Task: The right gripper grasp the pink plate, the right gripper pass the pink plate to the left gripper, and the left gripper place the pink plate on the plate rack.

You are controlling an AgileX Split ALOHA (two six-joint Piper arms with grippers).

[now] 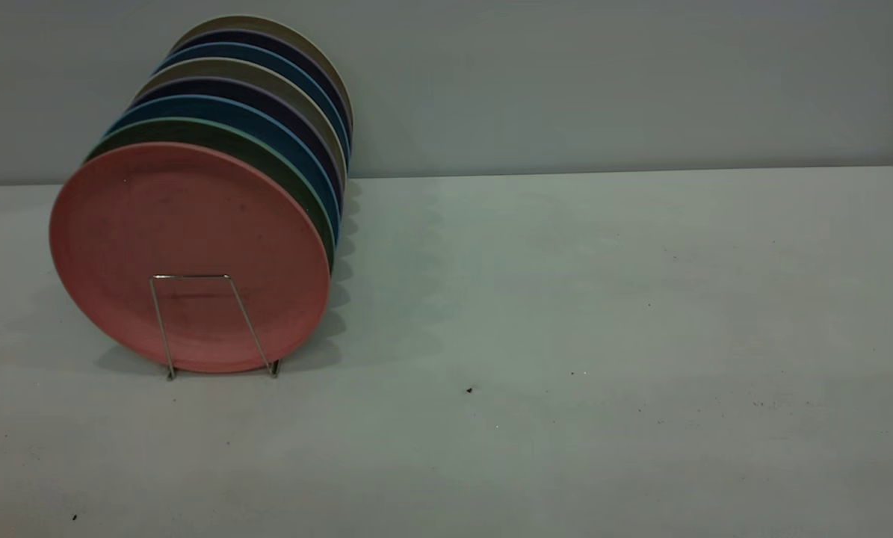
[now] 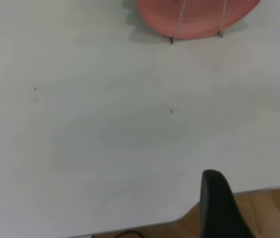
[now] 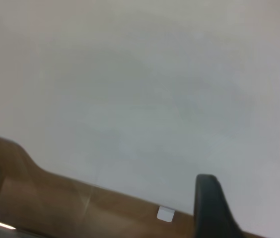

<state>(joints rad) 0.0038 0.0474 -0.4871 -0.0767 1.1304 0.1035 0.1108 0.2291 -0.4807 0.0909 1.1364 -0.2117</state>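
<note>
Pink plate [image 1: 190,246] stands upright in rack [image 1: 214,326] at 9 o'clock on table [image 1: 566,336], fronting the plate stack [image 1: 267,97]. Left gripper [image 2: 251,208] and right gripper [image 3: 249,210] over the table edge, each part open, holding nothing.

My exterior camera sat well above the table [image 1: 566,336], looking down across it toward the wall behind, with the plate rack [image 1: 214,325] near its left. My left wrist camera looked down from beyond the table's edge, its own finger [image 2: 222,208] in the foreground, and caught the rack's front loop and the pink plate [image 2: 194,17] farther off; it shared these with the exterior view. My right wrist camera faced bare tabletop and edge, away from the rack.
</note>
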